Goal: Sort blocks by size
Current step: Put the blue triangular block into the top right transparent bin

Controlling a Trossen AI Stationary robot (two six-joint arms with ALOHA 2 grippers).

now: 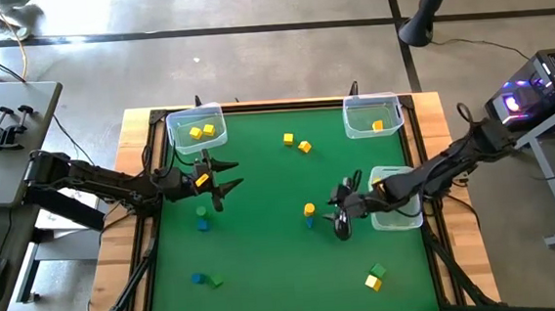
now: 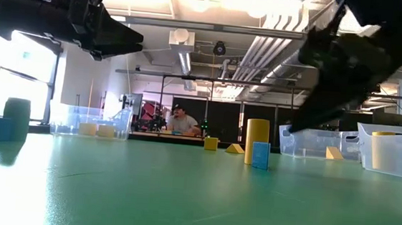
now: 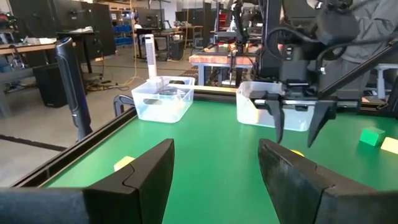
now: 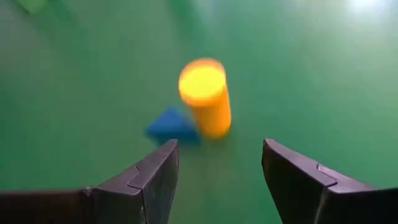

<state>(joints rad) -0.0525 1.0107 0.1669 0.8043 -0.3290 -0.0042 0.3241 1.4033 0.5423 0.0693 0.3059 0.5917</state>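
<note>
A yellow cylinder [image 1: 309,209] stands upright on the green mat with a small blue block [image 1: 309,222] beside it. Both show in the right wrist view, the cylinder [image 4: 205,96] and the blue block [image 4: 171,124]. My right gripper [image 1: 336,208] is open and empty, just right of them and above the mat, with its fingers [image 4: 155,180] pointing down at them. My left gripper [image 1: 230,175] hovers open and empty over the mat's left half [image 3: 214,174]. A green cylinder [image 1: 201,211] and a blue block [image 1: 203,224] stand on the mat just nearer than it.
Clear bins stand at the far left [image 1: 197,130] with yellow blocks, far right [image 1: 373,114] with one yellow block, and the right edge [image 1: 396,198]. Loose blocks lie at mid-far [image 1: 296,142], near left [image 1: 206,278] and near right [image 1: 375,276].
</note>
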